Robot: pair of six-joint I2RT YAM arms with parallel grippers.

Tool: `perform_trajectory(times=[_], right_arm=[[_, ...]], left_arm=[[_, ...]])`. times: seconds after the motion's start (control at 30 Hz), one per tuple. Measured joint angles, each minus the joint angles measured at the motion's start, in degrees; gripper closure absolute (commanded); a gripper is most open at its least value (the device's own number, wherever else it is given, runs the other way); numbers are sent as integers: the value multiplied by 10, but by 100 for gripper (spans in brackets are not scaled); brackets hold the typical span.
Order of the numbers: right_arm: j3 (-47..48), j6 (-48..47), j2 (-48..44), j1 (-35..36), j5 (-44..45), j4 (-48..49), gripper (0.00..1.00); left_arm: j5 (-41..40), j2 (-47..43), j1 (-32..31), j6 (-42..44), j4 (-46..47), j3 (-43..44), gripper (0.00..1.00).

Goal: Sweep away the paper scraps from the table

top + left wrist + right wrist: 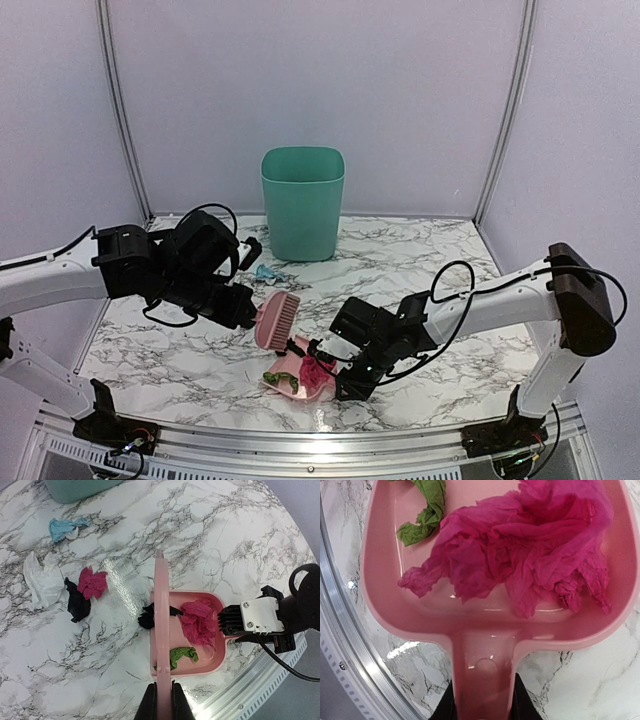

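Observation:
My left gripper point(163, 702) is shut on the handle of the pink brush point(161, 610), which stands across the open left side of the pink dustpan point(202, 660). My right gripper point(482, 707) is shut on the dustpan handle point(485, 665) near the table's front edge. A magenta scrap point(200, 622) and a green scrap point(181, 656) lie in the pan. A black scrap point(146, 617) sits at its mouth by the brush. On the table point(225, 540) to the left lie a magenta scrap point(92, 582), a black scrap point(77, 605) and a light blue scrap point(62, 527).
A teal bin point(303, 200) stands at the back middle of the table. A white crumpled piece point(42, 580) lies left of the loose scraps. The metal front edge point(320, 440) runs just below the dustpan point(305, 392).

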Motion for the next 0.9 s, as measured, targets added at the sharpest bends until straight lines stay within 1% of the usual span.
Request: perform_trajectory(times=[0.23, 0.33, 0.43, 0.67, 0.77, 0.9], right_arm=[[-1, 0, 0, 0, -2, 2, 100], [-1, 0, 0, 0, -2, 2, 100], [-1, 0, 0, 0, -4, 2, 100], [-1, 0, 0, -1, -5, 2, 100], [-1, 0, 0, -5, -4, 2, 100], [-1, 2, 0, -17, 0, 2, 100]], left_arm=[[-94, -50, 0, -13, -3, 0, 100], [-124, -41, 1, -17, -4, -2, 100], [-142, -7, 1, -18, -3, -4, 100], [-136, 85, 1, -3, 12, -4, 100], [-117, 103, 1, 7, 18, -4, 100], [-79, 104, 1, 17, 28, 0, 100]])
